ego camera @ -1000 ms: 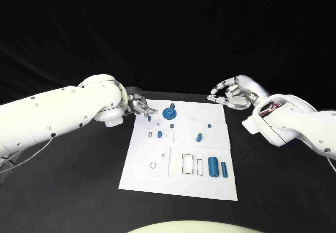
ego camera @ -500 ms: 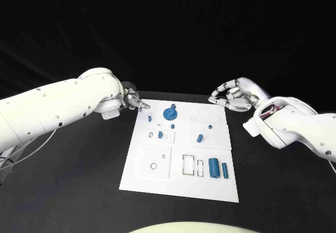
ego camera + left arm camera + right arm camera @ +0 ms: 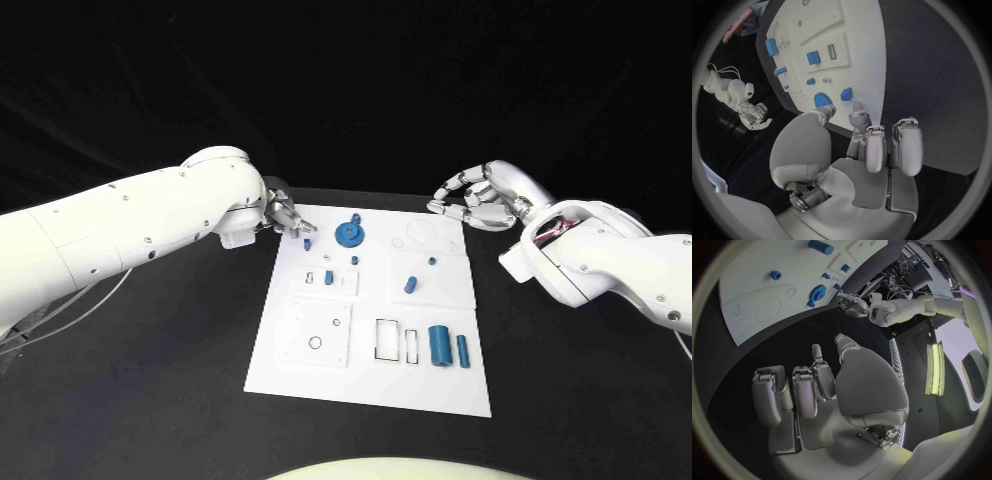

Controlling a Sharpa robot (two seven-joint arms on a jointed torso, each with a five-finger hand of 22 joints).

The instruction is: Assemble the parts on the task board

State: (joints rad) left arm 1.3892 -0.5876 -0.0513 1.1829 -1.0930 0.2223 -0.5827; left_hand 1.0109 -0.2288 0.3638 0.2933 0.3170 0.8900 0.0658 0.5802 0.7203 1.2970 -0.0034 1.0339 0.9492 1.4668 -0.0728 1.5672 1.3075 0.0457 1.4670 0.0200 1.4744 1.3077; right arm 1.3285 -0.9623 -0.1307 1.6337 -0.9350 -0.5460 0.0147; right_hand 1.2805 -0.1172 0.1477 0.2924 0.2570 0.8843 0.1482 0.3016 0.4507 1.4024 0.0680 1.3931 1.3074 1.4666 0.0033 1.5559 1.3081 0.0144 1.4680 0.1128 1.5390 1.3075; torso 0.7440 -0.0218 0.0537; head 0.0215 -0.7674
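The board is seen in the middle of the table, with blue parts spread over it: a gear near the far edge, a small peg just beside the left hand, and two cylinders toward the near right. The left hand is held at the board's far left corner, fingers loosely curled on nothing. The right hand is held off the far right corner, fingers apart and curved, nothing gripped.
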